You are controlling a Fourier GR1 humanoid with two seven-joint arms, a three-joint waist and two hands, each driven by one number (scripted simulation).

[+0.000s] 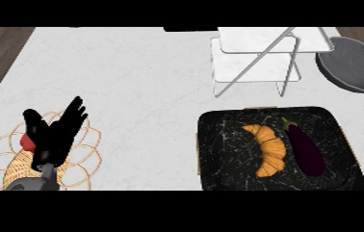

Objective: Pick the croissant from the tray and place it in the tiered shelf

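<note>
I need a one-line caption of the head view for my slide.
Croissant lies beside an eggplant on the black tray, tiered shelf beyond, left hand open.

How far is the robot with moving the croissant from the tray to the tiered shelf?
Nothing looks done yet. The orange curved croissant lies on the black marbled tray, beside a dark purple eggplant. Nothing is in hand: the left hand rests open, fingers up, over a light wire basket at the view's left, and the right hand is not visible. The white tiered shelf holds nothing visible. Grasping, lifting and placing all remain.
</note>
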